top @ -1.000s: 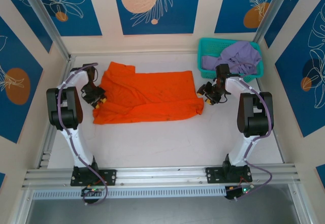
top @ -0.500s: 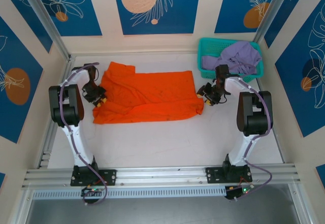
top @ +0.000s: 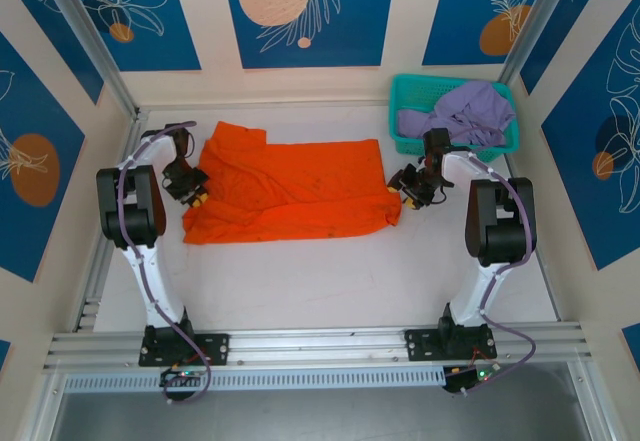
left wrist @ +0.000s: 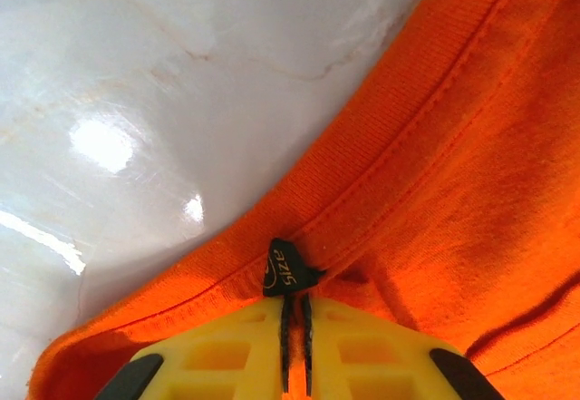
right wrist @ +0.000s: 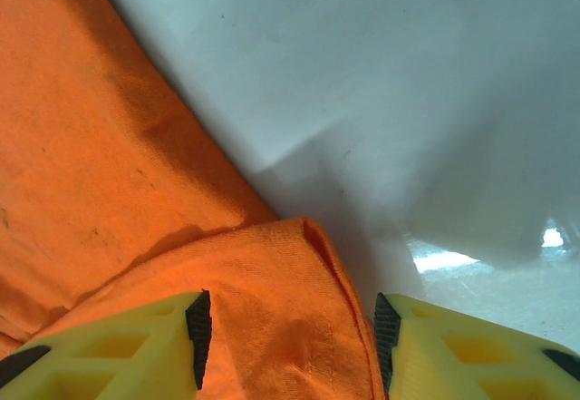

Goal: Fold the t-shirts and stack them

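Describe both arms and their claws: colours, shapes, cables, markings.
The two arms match. The left arm and right arm have white links and bulky black joint housings, and a purple cable runs along each. The left claw and right claw have yellow plastic fingers with cut-out windows and black ribbed pads. No markings are readable on them.

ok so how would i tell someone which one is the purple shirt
Look to the far right corner of the table, where a teal basket sits against the wall. The purple shirt is the cloth heaped inside it. Unlike the orange shirt, which lies spread out on the tabletop, it is pale lavender and crumpled.
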You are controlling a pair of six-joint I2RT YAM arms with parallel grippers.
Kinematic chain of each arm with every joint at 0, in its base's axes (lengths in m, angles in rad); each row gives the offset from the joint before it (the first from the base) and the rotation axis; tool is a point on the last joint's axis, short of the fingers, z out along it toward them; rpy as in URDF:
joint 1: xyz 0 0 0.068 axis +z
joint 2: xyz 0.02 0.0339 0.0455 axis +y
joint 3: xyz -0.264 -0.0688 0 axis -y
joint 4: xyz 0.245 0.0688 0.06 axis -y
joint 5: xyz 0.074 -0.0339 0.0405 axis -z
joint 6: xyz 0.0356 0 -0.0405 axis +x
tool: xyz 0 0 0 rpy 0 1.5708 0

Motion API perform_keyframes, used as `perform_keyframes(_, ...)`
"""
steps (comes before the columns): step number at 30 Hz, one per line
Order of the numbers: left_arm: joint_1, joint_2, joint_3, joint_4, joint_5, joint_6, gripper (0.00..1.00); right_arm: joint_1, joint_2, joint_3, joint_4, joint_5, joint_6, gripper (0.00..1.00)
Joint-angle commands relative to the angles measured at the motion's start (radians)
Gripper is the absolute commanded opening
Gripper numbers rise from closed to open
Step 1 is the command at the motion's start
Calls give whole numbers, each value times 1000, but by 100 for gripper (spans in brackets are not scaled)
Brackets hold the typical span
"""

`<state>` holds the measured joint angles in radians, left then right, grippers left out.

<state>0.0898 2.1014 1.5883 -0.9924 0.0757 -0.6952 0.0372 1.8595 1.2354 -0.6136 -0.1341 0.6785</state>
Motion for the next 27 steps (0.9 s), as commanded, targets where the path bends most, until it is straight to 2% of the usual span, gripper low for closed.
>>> perform_keyframes(1, 15, 4, 38, -49, -28, 23, 8, -5, 25, 22, -8, 2, -21, 53)
perform_keyframes(8, 7, -42, 48, -69, -37, 38, 0, -11, 57, 35, 3, -6, -13, 53)
perform_keyframes(18, -11, -100, 41, -87, -41, 48, 0, -10, 102, 77, 14, 19, -28, 45)
perform_keyframes(21, -16, -119, 39, -90, -39, 48, 0, -10, 107, 80, 18, 20, -31, 37)
perform_keyframes(24, -19, -140, 41, -94, -36, 42, 0, -8, 101, 91, 11, 27, -42, 20)
perform_keyframes(27, -23, -173, 34, -84, -20, 29, 0, -8, 92, 109, 0, 8, -45, 10)
